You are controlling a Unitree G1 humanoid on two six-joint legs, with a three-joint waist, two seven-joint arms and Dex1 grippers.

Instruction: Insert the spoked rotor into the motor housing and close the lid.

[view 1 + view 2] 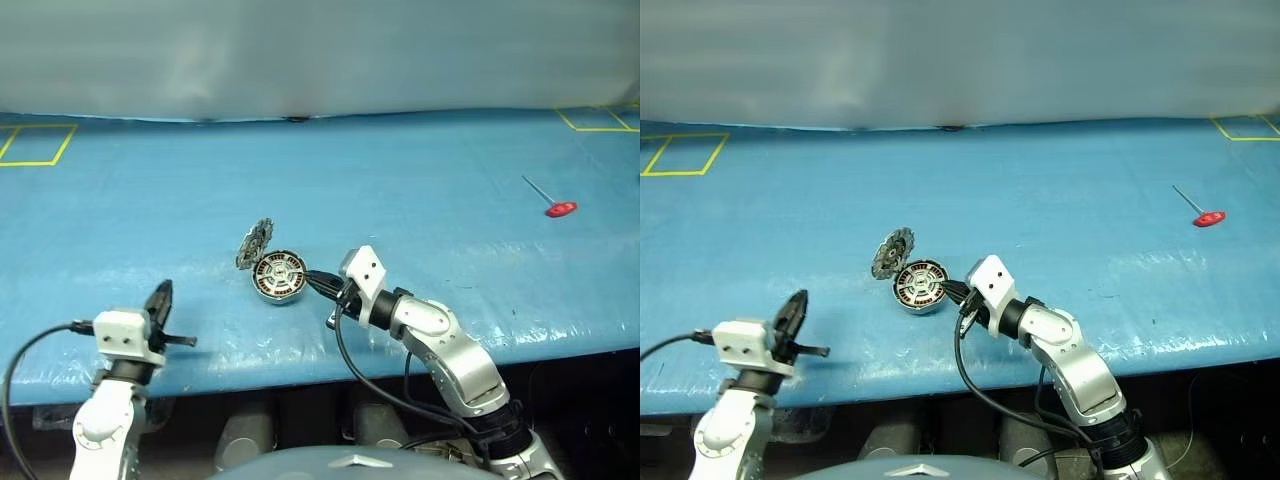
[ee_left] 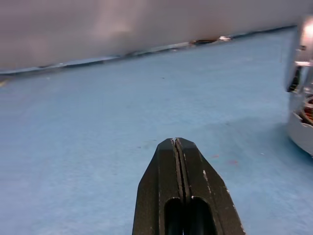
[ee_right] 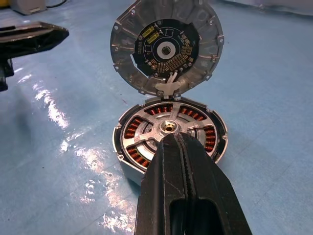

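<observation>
Motor housing (image 3: pixel 168 142) sits on blue table (image 1: pixel 450 200), copper windings showing under spoked rotor (image 3: pixel 166 128) seated inside. Lid (image 3: pixel 166 49) stands upright at housing's far rim, hinged open, circuit side facing right gripper (image 3: pixel 177 142). Right gripper fingers pressed together, empty, tips over housing's near edge. Left gripper (image 2: pixel 177 147) well left of housing, fingers closed, holding nothing. Red-handled tool (image 1: pixel 560 208) far right of housing.
</observation>
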